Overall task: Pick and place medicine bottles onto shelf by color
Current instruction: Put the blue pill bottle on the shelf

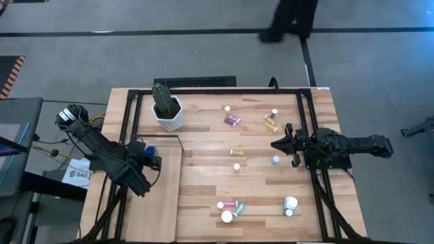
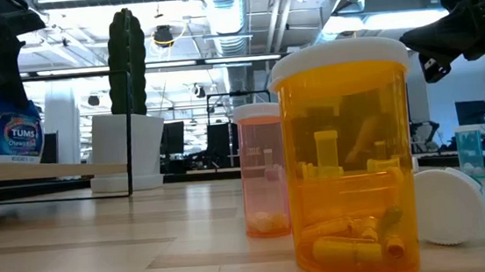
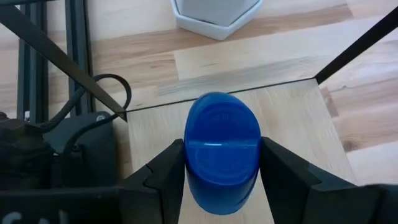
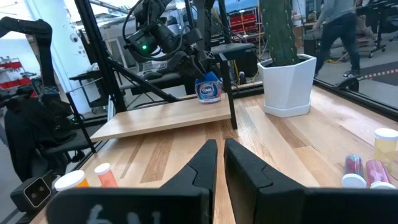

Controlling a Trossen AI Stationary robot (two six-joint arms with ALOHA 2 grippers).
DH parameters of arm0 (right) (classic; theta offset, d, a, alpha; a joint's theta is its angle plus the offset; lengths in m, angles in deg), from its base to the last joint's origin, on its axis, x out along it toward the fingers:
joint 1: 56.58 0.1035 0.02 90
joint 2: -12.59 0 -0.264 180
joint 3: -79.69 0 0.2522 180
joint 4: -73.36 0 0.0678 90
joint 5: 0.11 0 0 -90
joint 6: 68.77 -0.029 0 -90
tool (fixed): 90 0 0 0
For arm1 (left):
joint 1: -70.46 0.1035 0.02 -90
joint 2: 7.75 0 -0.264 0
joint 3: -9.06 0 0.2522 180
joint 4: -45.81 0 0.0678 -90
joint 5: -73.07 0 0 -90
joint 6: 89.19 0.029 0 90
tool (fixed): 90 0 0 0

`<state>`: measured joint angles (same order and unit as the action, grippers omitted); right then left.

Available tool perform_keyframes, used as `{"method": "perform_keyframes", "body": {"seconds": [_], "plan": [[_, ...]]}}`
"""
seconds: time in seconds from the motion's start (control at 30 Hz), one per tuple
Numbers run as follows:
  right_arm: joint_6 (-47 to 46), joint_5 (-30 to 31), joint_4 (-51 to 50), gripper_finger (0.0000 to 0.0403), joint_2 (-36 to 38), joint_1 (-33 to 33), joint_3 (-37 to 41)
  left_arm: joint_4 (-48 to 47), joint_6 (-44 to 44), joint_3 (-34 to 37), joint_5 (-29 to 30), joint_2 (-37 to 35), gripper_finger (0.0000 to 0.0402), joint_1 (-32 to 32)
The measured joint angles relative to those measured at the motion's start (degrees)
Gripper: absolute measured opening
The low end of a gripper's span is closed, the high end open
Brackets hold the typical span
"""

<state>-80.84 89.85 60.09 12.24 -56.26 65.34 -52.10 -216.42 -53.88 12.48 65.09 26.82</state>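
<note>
My left gripper is shut on a bottle with a blue cap and a Tums label at the far end of the pale shelf. My right gripper is shut and empty, hovering above the table's right side, fingers pointing toward the table's left edge. Small white-capped bottles lie or stand on the tabletop: pink, amber, blue, a green one, and a near cluster. The low view shows an amber bottle and a pink one up close. My left gripper pinches the bottle between its two fingers, one on each side of the blue cap. The fingers come slanting down from the table's left side. The bottle is upright, its base at the shelf's top; whether it rests there I cannot tell.
A white hexagonal pot with a cactus stands just beyond the shelf's far end. Black frame bars run along the table's sides and around the shelf. A white bottle stands near the right front. A person walks beyond the far edge.
</note>
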Motion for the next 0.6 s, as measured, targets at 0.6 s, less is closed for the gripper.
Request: {"method": "perform_keyframes", "body": {"seconds": [0.6], "plan": [[0.02,0.00,0.00,0.0056,-0.01,0.02,0.01,-4.20,4.56,-5.20,-5.10,-2.69,0.0207,0.00]]}}
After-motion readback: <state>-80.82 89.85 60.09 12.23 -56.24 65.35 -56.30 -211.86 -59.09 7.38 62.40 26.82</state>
